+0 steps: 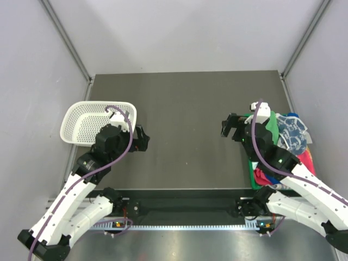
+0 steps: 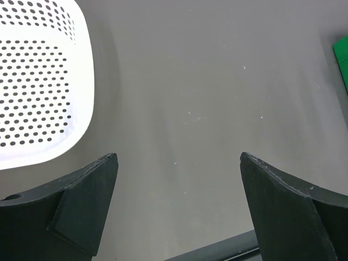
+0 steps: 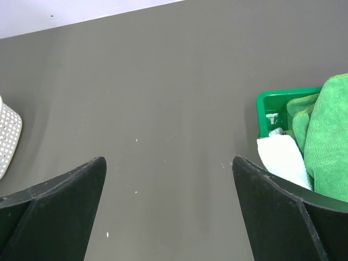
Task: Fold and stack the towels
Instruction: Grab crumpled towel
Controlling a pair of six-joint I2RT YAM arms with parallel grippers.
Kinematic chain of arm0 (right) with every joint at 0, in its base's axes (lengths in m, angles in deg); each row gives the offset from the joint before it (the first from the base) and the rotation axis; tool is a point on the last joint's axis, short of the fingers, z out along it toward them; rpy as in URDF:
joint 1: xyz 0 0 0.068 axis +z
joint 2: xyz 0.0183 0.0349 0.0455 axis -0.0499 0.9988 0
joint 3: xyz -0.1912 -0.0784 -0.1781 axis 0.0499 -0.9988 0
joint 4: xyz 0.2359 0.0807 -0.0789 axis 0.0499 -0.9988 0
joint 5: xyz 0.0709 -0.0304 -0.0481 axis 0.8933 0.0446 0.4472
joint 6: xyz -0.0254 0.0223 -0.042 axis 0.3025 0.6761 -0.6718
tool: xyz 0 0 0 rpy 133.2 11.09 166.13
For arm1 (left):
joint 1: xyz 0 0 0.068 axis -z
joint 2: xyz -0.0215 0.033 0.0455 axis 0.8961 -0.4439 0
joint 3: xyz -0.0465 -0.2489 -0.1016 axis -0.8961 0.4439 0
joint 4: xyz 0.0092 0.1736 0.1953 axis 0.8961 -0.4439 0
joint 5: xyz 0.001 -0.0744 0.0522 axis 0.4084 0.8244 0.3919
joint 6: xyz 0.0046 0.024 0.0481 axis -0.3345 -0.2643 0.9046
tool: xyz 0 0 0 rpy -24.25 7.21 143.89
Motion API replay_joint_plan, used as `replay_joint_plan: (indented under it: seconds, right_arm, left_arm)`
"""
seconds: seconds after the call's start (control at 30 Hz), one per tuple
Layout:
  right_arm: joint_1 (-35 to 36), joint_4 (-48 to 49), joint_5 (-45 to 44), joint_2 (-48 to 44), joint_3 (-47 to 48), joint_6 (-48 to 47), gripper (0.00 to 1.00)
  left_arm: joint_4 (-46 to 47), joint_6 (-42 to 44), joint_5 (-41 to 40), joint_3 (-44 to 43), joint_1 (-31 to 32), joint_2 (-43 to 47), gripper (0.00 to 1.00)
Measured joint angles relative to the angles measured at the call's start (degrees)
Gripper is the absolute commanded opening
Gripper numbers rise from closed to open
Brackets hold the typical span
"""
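Seen from above, a dark desk [image 1: 185, 109] held a white basket [image 1: 73, 117] at nine o'clock. At three o'clock sat a green bin [image 1: 252, 168] heaped with towels [image 1: 291, 134]: green, blue-patterned, red. The left claw [image 1: 142, 140] and right claw [image 1: 231, 128] each gaped wide, gripping nothing, above the desk.

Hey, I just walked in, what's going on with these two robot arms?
Nothing is being handled at this moment. The left gripper and the right gripper are both open and hold nothing, poised over the bare middle of the table. The towels, including a green towel and a blue-and-white patterned towel, sit bunched in the green bin at the right edge. The white mesh basket stands at the left. No towel is folded or stacked yet.
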Motion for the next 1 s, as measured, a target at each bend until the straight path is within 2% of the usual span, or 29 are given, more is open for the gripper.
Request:
replay_joint_plan:
  seconds: [0.17,0.33,0.47,0.6,1.0]
  right_arm:
    - [0.0,-0.9,-0.8,0.9,0.2,-0.1,1.00]
    - [-3.2,-4.1,-1.4,7.4,3.6,-0.3,1.00]
    - [-15.2,-6.9,-0.5,13.3,7.0,-0.6,1.00]
    - [-26.4,-10.1,1.6,14.3,8.0,-0.3,1.00]
    - [-45.4,-15.3,3.6,9.8,3.2,1.4,1.00]
  left_arm:
    - [0.0,0.0,0.0,0.1,0.0,0.2,0.99]
    - [0.0,0.0,0.1,0.1,0.0,0.2,0.99]
    - [0.0,0.0,0.2,0.1,0.0,0.1,0.99]
    - [0.0,0.0,0.7,0.2,0.0,0.0,0.99]
    - [0.0,-0.3,2.5,0.9,0.0,-0.6,0.99]
